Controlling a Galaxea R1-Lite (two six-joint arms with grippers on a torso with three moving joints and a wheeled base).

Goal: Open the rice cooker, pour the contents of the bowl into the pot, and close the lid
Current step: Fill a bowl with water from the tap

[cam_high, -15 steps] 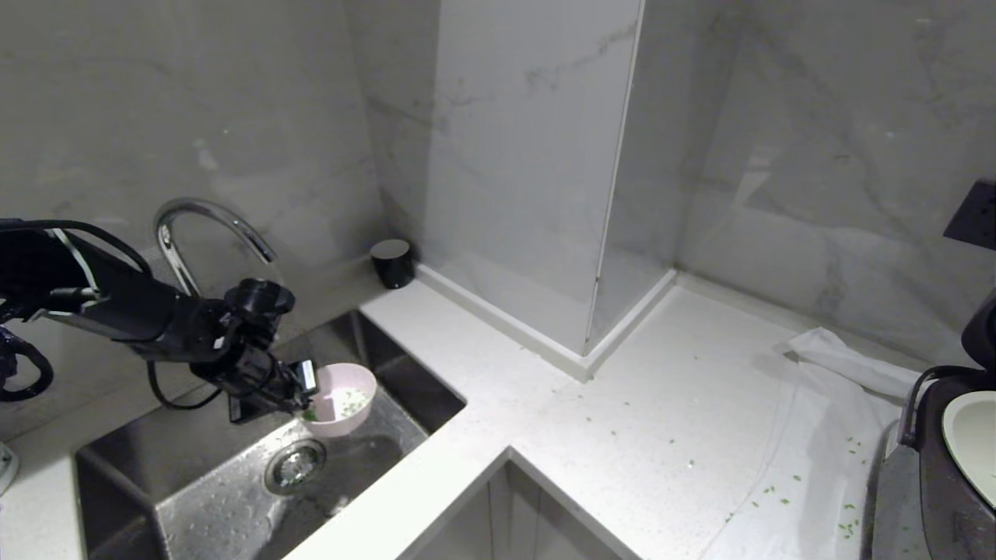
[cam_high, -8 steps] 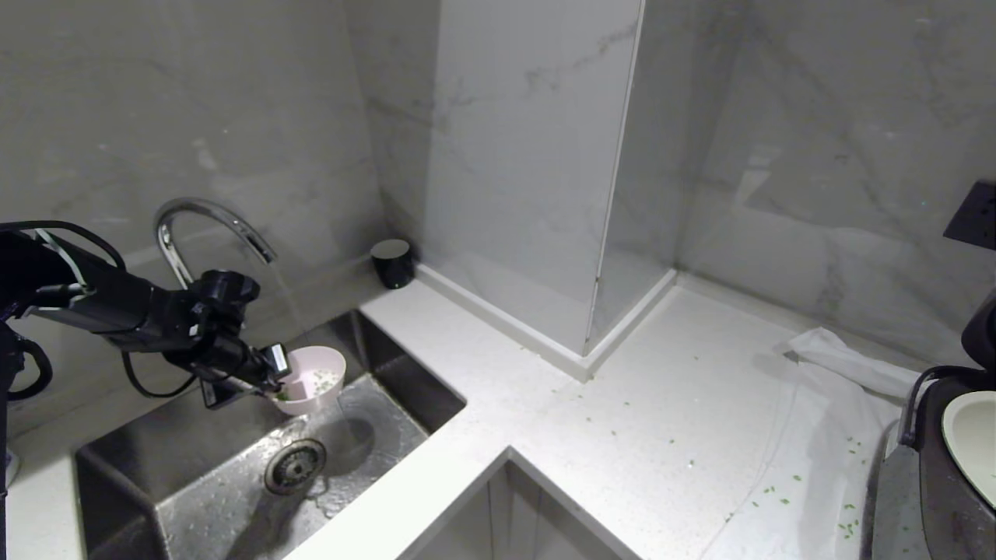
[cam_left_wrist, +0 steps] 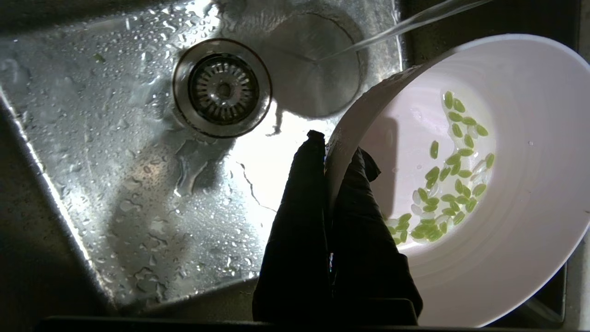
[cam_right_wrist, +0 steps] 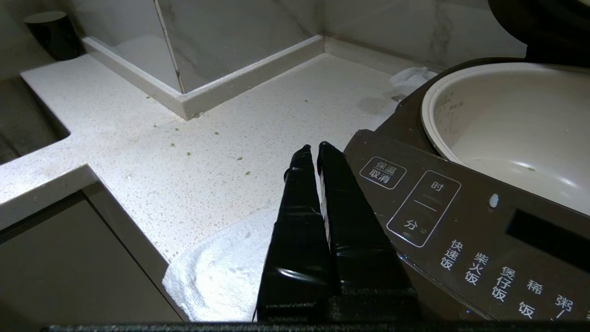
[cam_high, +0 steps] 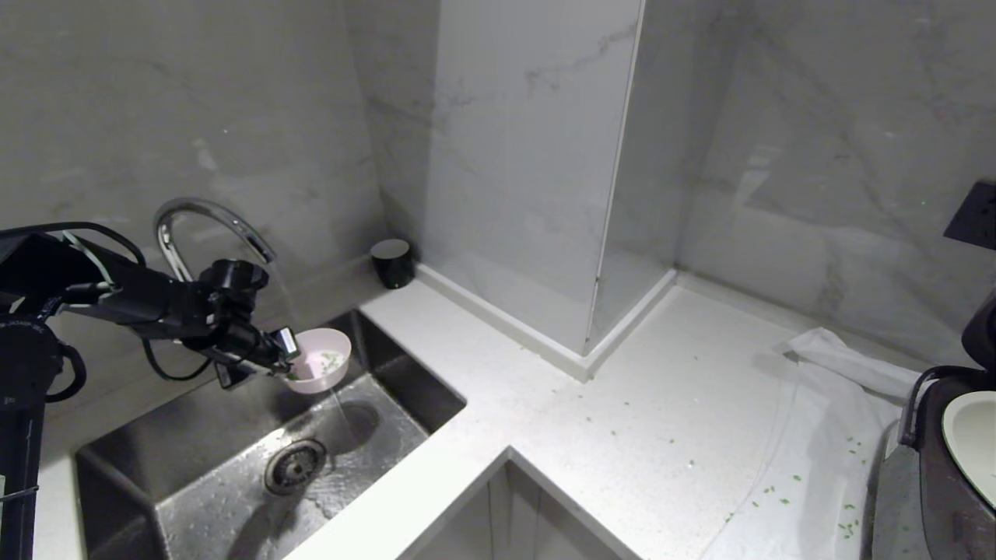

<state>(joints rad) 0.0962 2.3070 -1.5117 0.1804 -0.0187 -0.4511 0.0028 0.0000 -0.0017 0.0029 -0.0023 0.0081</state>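
My left gripper (cam_high: 286, 364) (cam_left_wrist: 339, 147) is shut on the rim of the pale pink bowl (cam_high: 323, 369) (cam_left_wrist: 484, 184), holding it in the air over the sink, below the faucet spout. The contents (cam_high: 331, 362) (cam_left_wrist: 445, 184), small green bits with a little water, lie in its bottom. At the far right stands the rice cooker (cam_high: 941, 467) (cam_right_wrist: 461, 221) with its lid (cam_high: 982, 327) raised and the white pot (cam_high: 973, 443) (cam_right_wrist: 511, 120) exposed. My right gripper (cam_right_wrist: 314, 150) is parked, shut and holding nothing, beside the cooker's front panel.
A thin stream of water (cam_left_wrist: 415, 20) runs from the curved faucet (cam_high: 202, 225) past the bowl into the wet steel sink (cam_high: 194, 498), near its drain (cam_high: 294, 465). A black cup (cam_high: 391, 263) stands at the counter's back. A white cloth (cam_high: 825, 435) with scattered green bits lies before the cooker.
The left gripper has carried the bowl back and to the left, closer under the faucet spout. The right arm has not moved.
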